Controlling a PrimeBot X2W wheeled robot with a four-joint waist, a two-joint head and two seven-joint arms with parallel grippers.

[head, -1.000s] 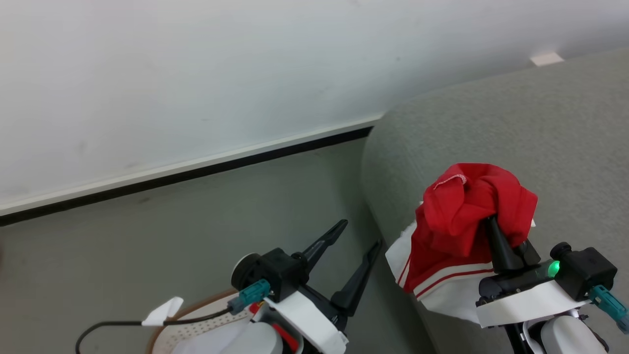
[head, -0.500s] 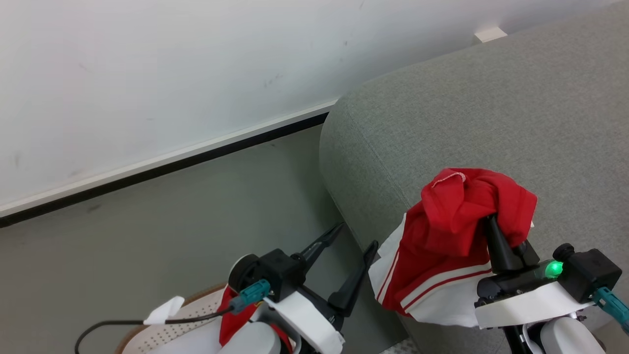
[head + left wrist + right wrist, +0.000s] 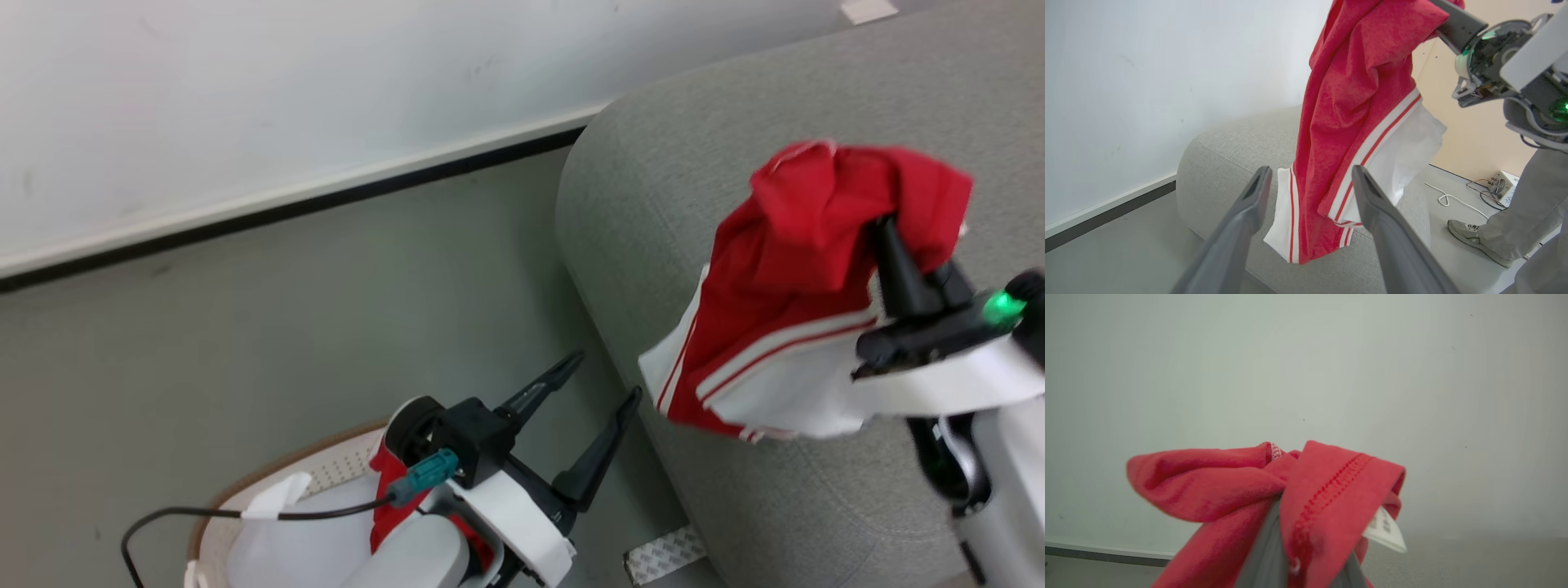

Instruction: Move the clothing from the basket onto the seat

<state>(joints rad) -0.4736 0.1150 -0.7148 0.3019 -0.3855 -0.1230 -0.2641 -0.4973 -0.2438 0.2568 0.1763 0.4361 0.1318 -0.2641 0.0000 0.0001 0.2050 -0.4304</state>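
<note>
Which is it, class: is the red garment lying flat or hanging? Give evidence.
Hanging. The shut right gripper pinches the red garment at its bunched top; its striped hem dangles loose by the sofa.

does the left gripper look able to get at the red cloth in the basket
Probably yes: the left gripper is open and empty, and the red cloth lies in the basket beneath its wrist, though it points beyond the rim.

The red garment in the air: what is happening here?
The robot's right gripper is shut on a soft red fabric garment with white trim, holding it in the air above the large light grey fabric sofa. The left gripper is open beside the small white perforated plastic basket, which holds more red fabric.
</note>
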